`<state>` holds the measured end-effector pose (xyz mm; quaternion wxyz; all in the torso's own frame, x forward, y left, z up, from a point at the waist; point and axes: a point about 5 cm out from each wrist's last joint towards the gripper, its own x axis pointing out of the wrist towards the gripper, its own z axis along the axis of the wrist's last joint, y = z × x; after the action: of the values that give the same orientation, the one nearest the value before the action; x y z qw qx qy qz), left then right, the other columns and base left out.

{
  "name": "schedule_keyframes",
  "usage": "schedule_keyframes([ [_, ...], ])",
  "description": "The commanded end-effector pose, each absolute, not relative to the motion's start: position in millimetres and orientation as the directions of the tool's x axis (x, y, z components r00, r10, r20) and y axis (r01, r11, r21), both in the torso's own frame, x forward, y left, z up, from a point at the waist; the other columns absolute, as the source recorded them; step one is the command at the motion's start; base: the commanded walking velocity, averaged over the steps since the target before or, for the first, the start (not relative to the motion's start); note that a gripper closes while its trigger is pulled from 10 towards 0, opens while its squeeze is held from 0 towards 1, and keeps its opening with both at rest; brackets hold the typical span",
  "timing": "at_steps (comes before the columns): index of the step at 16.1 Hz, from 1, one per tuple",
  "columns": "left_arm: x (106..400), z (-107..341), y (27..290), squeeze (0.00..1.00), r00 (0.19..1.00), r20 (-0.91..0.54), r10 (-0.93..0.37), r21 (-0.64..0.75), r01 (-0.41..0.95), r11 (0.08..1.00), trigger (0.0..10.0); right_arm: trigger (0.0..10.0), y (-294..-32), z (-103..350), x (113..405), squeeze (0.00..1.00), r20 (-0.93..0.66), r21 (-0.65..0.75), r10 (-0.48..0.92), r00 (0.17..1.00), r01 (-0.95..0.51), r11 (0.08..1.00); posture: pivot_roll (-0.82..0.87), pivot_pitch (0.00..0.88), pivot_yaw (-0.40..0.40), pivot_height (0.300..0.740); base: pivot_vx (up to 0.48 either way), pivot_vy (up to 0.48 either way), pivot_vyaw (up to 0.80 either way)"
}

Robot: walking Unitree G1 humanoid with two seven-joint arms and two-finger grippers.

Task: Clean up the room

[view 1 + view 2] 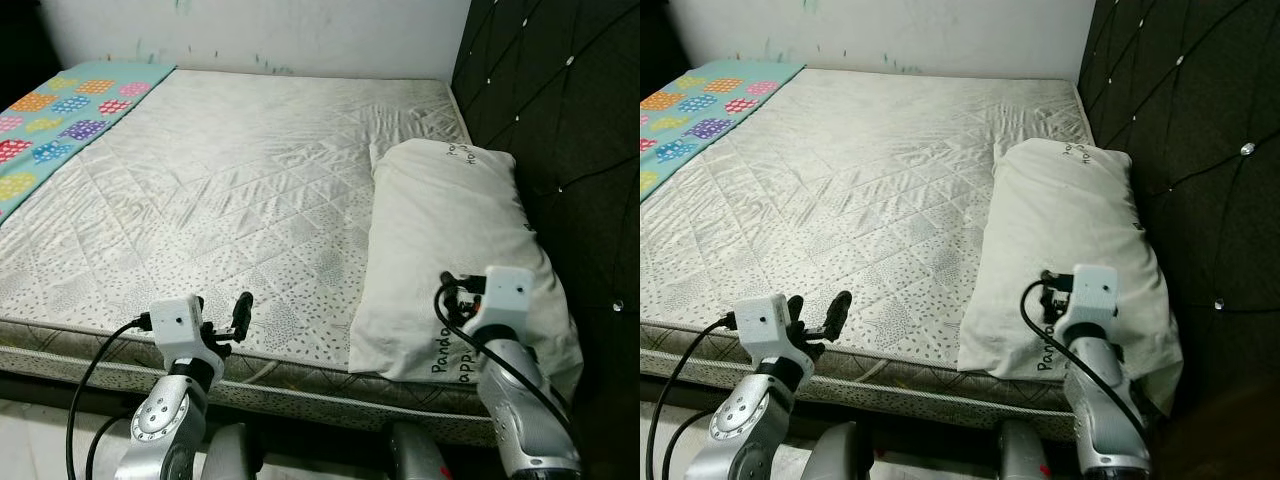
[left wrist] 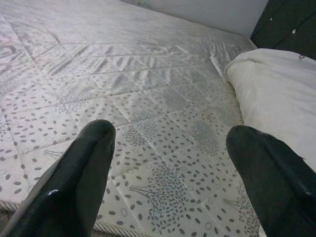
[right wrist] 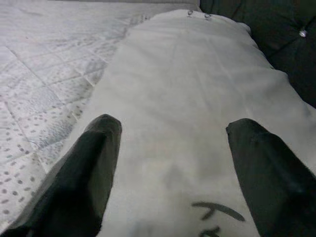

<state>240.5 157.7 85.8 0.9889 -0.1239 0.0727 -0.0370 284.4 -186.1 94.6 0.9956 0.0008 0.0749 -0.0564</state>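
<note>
head stereo looks down over mattress (image 1: 220, 190); wrist cameras close, sharing pillow (image 3: 197, 98).

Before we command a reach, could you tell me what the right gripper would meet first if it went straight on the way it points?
Most likely the white pillow: the open right gripper points along its length, with the dark headboard along its right side. Depth is unclear.

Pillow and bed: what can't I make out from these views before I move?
- Pillow print: near-end lettering partly hidden by the right arm in both eye views; cut off by the edge in the right wrist view.
- Patterned blanket: cut off by the left edge.
- Mattress front side: hidden behind both arms.
</note>
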Motion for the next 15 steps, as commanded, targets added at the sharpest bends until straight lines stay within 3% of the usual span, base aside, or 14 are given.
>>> schedule_keyframes([
  [1, 241.6, 84.7, 159.1, 0.00, 0.987, -0.140, -0.081, -0.241, 0.045, 0.970, 10.0, 10.0, -185.1, 103.2, 288.7, 1.00, -0.124, -0.001, -0.105, 0.987, 0.105, 0.994, -0.06, 0.000, 0.006, 0.607, 0.000, 0.000, 0.00],
  [3, 241.4, 84.2, 158.5, 0.00, 0.986, -0.141, -0.084, -0.241, 0.049, 0.969, 10.0, 10.0, -187.4, 107.7, 292.1, 1.00, -0.103, 0.004, -0.102, 0.989, 0.103, 0.995, -0.05, 0.000, 0.005, 0.607, 0.000, 0.000, 0.00],
  [15, 242.6, 82.1, 157.6, 0.00, 0.984, -0.147, -0.097, -0.238, 0.060, 0.969, 10.0, 10.0, -199.3, 110.2, 297.6, 1.00, -0.102, 0.008, -0.143, 0.984, 0.145, 0.989, -0.06, 0.000, 0.006, 0.740, 0.000, 0.000, 0.00],
])
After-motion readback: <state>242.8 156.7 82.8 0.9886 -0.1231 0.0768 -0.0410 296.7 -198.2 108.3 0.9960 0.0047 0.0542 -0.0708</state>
